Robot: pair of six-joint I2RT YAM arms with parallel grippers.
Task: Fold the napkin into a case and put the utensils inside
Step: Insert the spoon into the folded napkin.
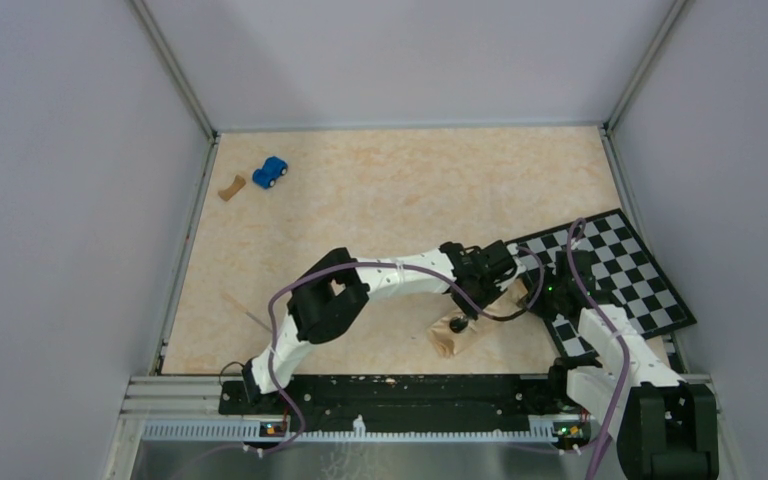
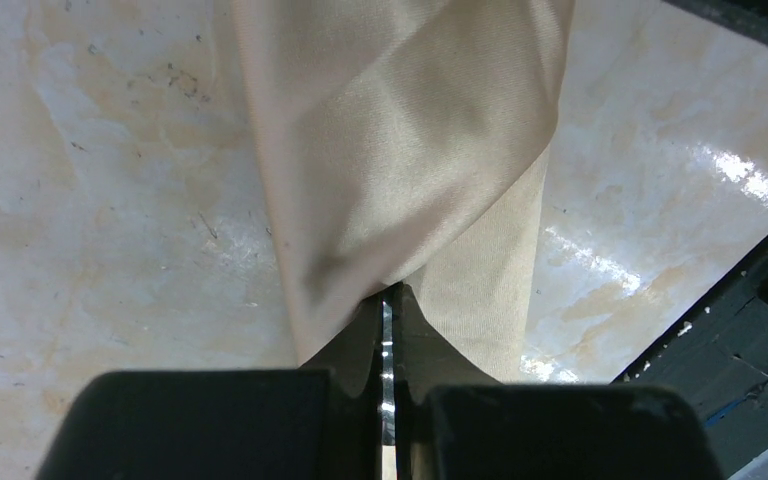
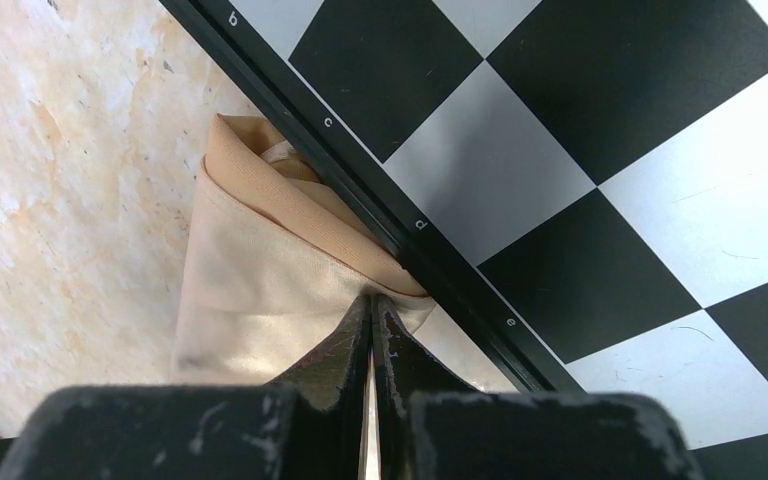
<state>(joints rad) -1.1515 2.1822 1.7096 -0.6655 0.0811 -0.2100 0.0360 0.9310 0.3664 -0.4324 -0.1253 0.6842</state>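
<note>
The tan-orange napkin (image 1: 447, 340) lies bunched and twisted near the table's front, by the left edge of the checkerboard (image 1: 620, 270). My left gripper (image 1: 500, 283) is shut on the napkin (image 2: 400, 150). Its jaws (image 2: 388, 292) pinch a fold, and the cloth stretches away from them over the table. My right gripper (image 1: 543, 300) is also shut on the napkin (image 3: 260, 270), with its jaws (image 3: 372, 298) clamped on an edge right beside the checkerboard's black border (image 3: 360, 190). A thin straight grey utensil (image 1: 247, 312) lies far left on the table, apart from both grippers.
A small blue toy car (image 1: 270, 172) and a brown curved scrap (image 1: 230, 187) sit at the back left. The black base rail (image 1: 390, 392) runs along the near edge. Grey walls enclose the table on three sides.
</note>
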